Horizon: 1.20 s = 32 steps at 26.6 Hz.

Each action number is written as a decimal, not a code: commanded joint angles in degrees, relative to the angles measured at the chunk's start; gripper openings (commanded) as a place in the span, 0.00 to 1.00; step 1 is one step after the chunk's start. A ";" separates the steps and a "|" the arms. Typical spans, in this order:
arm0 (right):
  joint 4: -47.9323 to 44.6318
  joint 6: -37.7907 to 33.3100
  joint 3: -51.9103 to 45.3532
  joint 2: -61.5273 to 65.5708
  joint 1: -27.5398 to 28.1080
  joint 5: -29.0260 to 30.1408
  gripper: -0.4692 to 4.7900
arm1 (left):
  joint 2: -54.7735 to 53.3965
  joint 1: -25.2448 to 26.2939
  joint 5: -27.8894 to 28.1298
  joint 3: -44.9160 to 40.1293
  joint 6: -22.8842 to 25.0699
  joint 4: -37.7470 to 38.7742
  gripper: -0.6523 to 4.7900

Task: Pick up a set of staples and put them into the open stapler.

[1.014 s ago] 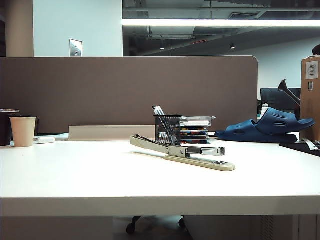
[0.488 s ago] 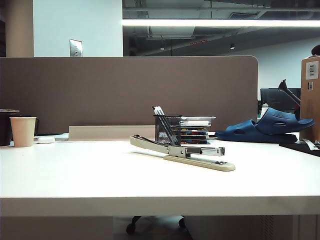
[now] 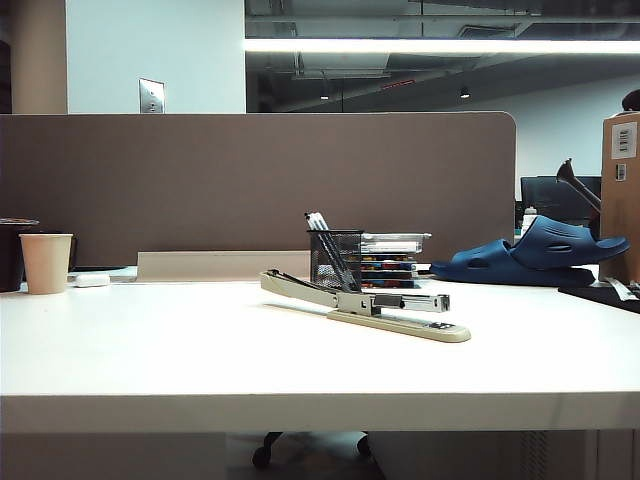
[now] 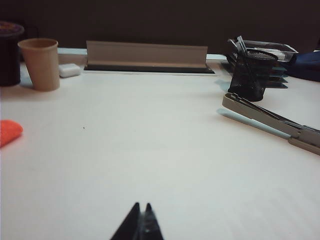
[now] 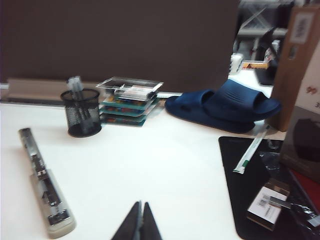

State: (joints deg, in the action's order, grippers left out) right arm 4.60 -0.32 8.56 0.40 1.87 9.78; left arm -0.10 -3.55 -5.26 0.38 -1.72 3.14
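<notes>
The stapler (image 3: 400, 322) lies open near the middle of the white table, with its beige base flat and its grey arm raised toward the back left. It also shows in the left wrist view (image 4: 265, 117) and the right wrist view (image 5: 45, 190). The set of staples lies on the small box on the black mat. My left gripper (image 4: 141, 205) is shut and empty, well above bare table well short of the stapler. My right gripper (image 5: 140, 203) is shut and empty too, well above the table, short of the stapler and to its right. Neither arm shows in the exterior view.
A black mesh pen holder (image 3: 335, 258) and a stack of flat boxes (image 5: 127, 102) stand behind the stapler. A blue slipper (image 3: 540, 250) and a black mat (image 5: 240, 170) carrying a small box (image 5: 267, 205) lie to the right. A paper cup (image 3: 46, 262) stands far left.
</notes>
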 commanded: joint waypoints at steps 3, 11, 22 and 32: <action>-1.86 -0.09 -2.10 -0.52 -0.09 -0.76 0.07 | -0.02 0.02 -0.09 0.04 2.49 -1.90 0.11; -4.02 -0.09 -6.43 -0.52 -0.09 -0.92 0.07 | -0.02 0.02 -0.09 0.04 2.60 -4.76 0.11; -3.63 0.35 -8.57 -0.52 -0.04 -2.29 0.07 | -0.02 0.02 -0.04 0.04 2.56 -5.55 0.11; -3.45 0.35 -8.57 -0.52 -0.04 -2.23 0.07 | -0.02 0.02 0.04 0.04 2.56 -5.35 0.11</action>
State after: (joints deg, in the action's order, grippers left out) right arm 1.58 -0.12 0.30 0.23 1.89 7.66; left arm -0.12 -3.57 -5.28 0.36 0.58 -1.50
